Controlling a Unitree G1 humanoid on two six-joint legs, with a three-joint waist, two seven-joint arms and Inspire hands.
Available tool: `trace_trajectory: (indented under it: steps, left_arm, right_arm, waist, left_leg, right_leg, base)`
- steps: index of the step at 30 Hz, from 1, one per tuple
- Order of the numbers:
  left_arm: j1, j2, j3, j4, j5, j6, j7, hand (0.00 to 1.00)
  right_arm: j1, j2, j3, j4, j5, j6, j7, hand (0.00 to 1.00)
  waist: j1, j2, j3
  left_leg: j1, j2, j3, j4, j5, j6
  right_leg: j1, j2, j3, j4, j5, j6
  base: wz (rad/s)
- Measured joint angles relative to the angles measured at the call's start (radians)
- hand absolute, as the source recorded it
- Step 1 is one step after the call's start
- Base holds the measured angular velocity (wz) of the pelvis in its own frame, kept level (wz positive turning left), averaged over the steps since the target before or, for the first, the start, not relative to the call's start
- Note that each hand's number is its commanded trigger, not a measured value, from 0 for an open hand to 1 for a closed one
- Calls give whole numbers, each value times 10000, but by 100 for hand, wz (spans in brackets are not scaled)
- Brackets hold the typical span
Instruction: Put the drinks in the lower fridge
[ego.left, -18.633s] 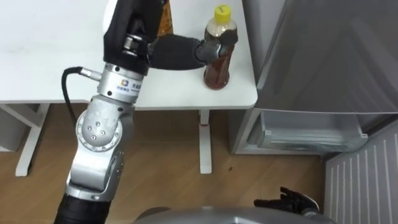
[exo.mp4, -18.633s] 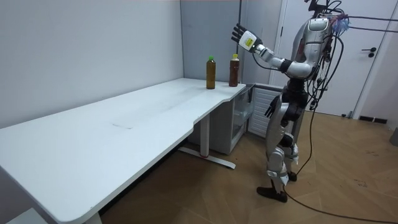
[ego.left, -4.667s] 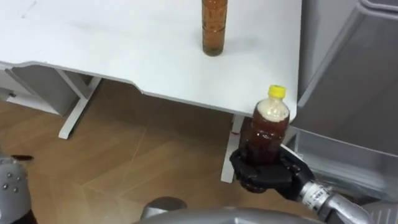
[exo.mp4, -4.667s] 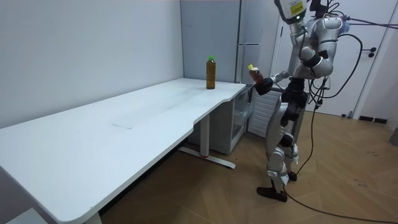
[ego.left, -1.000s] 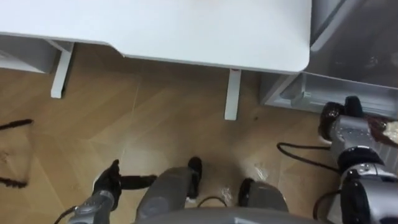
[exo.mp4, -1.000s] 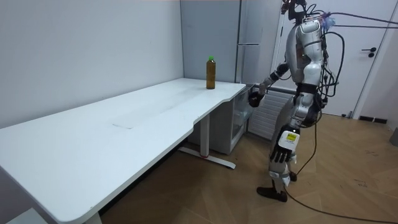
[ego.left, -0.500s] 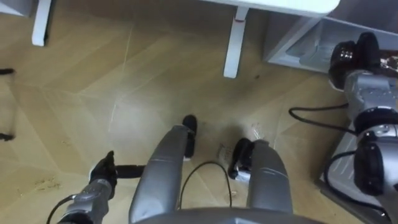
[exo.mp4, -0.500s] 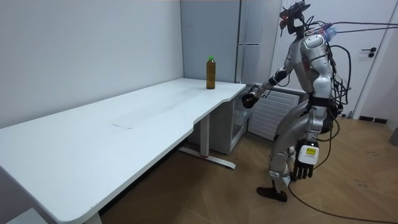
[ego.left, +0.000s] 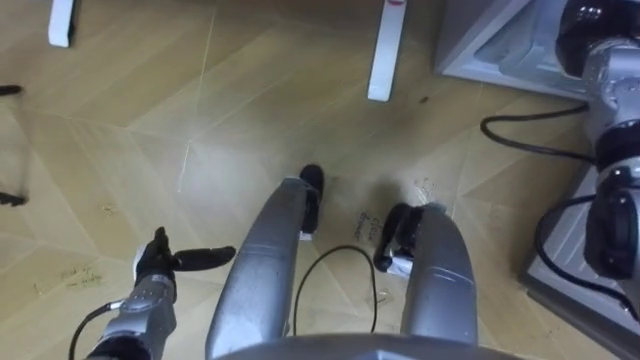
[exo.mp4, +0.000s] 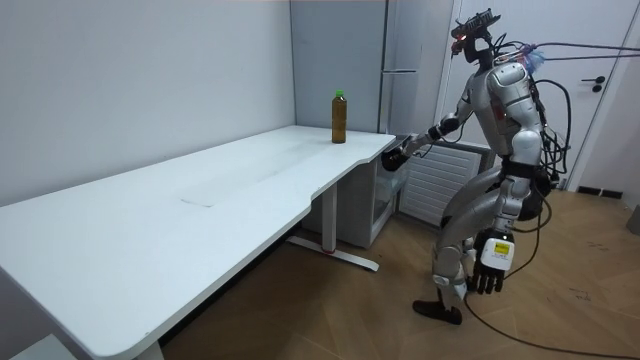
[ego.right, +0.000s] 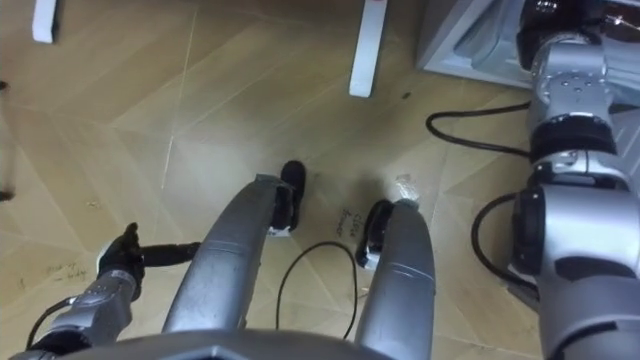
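I stand bent forward with knees bent at the end of the white table, before the tall grey fridge. My right arm reaches out toward the open lower fridge. My right hand is curled round the dark tea bottle, just below the table's corner. A second tea bottle with a green cap stands upright on the table near that corner. Hanging beside my leg, my left hand has straight fingers and holds nothing.
The lower fridge's door, white and ribbed inside, stands open next to my legs. The fridge's grey base and a white table leg lie just ahead on the wooden floor. A door is behind me.
I have bent further forward and the eye view has tipped down onto the floor. My right hand with the bottle has moved a little toward the lower fridge. The left hand has dropped and now hangs.
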Motion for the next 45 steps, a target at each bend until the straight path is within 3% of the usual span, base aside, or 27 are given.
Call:
trace_trajectory:
  steps: [3, 4, 5, 6, 7, 8, 14, 21, 31, 36, 45]
  left_arm:
    - [180, 109, -65, -67, -3, 86, 6, 0]
    - [185, 131, -73, -48, -3, 104, 12, 0]
    - [216, 170, -90, -35, -5, 124, 30, 0]
    - [222, 193, -92, -31, -6, 128, 80, 0]
    - [226, 206, -92, -33, -7, 129, 104, 0]
    - [249, 241, -90, -47, -6, 130, 119, 0]
    - [492, 274, -46, -449, -6, 226, 142, 0]
    - [839, 279, -48, -957, -37, 247, 174, 0]
    - [1111, 277, -67, -976, -441, 106, 163, 0]
    - [1115, 278, -81, -993, -532, -39, 161, 0]
    - [1371, 302, -305, -1519, -545, -120, 167, 0]
  right_arm:
    - [-142, -49, 11, 1, -13, 3, -1, 100]
    - [-158, -59, 25, 1, -13, 3, -1, 94]
    - [-182, -89, 31, 1, -11, 2, -1, 72]
    - [-192, -134, 31, 1, -10, 3, -5, 60]
    - [-193, -151, 31, 1, -10, 2, -14, 20]
    - [-201, -160, 29, 0, -11, 2, -71, 0]
    - [-543, -196, 5, -7, -13, 1, -739, 0]
    - [-574, -211, 2, -39, -13, -36, -913, 0]
    - [-573, -349, -3, -124, 13, -117, -1254, 0]
    - [-568, -562, -7, -122, 11, -428, -1378, 0]
    - [-551, -640, -9, -110, 16, -463, -1430, 0]
  waist:
    - [-44, 4, -3]
    - [-50, 3, -2]
    - [-104, 6, -4]
    - [-133, 6, -4]
    - [-132, 8, -5]
    - [-132, 11, -7]
    - [-238, 52, -43]
    - [-217, 258, -179]
    - [-224, 263, -183]
    - [-258, 263, -183]
    - [-338, 261, -180]
  left_leg:
    - [-218, 83, 72, 392, -178, -20]
    - [-236, 80, 87, 438, -197, -20]
    - [-290, 78, 114, 540, -241, -15]
    - [-339, 78, 127, 621, -271, -14]
    - [-362, 91, 127, 670, -294, -11]
    - [-397, 140, 124, 751, -341, -14]
    - [-527, 237, 157, 900, -390, 13]
    - [-502, 240, 186, 891, -415, -28]
    - [-455, 246, 195, 869, -436, -60]
    - [-437, 246, 218, 865, -465, -67]
    - [-396, 262, 246, 823, -506, -107]
  right_leg:
    - [-219, -68, -10, 353, -109, -172]
    - [-244, -101, -11, 415, -142, -184]
    - [-298, -164, -12, 536, -204, -207]
    - [-351, -178, -5, 631, -245, -215]
    - [-368, -177, -6, 663, -256, -225]
    - [-386, -171, -8, 692, -268, -235]
    - [-498, -132, 6, 799, -326, -160]
    - [-508, -112, 33, 817, -340, -144]
    - [-501, -27, 75, 808, -387, -192]
    - [-499, -11, 112, 802, -410, -168]
    - [-482, -11, 118, 778, -462, -162]
  base:
    - [-8]
    - [0]
    - [4]
    - [3]
    - [0]
    - [-8]
    - [-1]
    - [0]
    - [0]
    - [0]
    - [0]
